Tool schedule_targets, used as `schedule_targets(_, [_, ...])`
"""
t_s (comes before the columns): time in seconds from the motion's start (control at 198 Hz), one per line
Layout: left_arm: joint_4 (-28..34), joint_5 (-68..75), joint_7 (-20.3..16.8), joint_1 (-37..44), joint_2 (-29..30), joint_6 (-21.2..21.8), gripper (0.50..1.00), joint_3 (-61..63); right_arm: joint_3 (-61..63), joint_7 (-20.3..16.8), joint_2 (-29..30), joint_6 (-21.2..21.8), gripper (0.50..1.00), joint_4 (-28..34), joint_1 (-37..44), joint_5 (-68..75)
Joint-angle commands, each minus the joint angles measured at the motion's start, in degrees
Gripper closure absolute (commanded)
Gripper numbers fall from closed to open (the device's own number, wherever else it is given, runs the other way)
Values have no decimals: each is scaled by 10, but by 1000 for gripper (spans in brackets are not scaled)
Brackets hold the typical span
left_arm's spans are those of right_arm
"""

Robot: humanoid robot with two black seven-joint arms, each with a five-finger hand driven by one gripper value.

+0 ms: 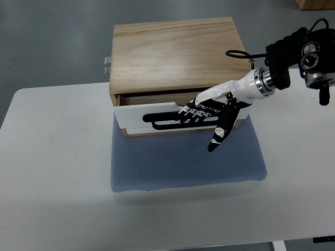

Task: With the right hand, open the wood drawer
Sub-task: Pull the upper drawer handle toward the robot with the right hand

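So the wood drawer box (175, 57) sits at the tabletop's (52, 172) far edge, its front resting on a blue mat (183, 162). The white drawer front (152, 116) is pulled out a little, showing a dark gap above it. The right hand (209, 112) reaches in from the right edge, fingers (180, 114) hooked into the black handle slot, thumb (217, 137) pointing down toward the mat, wrist angled up and right.
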Motion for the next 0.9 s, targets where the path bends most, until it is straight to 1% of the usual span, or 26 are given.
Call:
schedule_targets(0.0, [0,0,0,0,0,0,500,0,-4,0,-7,9,556,10,10,0])
schedule_targets(0.182, [0,0,0,0,0,0,500,0,-4,1,-21,30,556,23,12,0])
schedule_targets(0.379, [0,0,0,0,0,0,500,0,-4,1,-31,40,556,39,13,0])
schedule_targets(0.601, [0,0,0,0,0,0,500,0,-8,0,-43,60,556,54,25,0])
schedule_targets(0.894, [0,0,0,0,0,0,500,0,-9,0,-56,69,554,63,37,0])
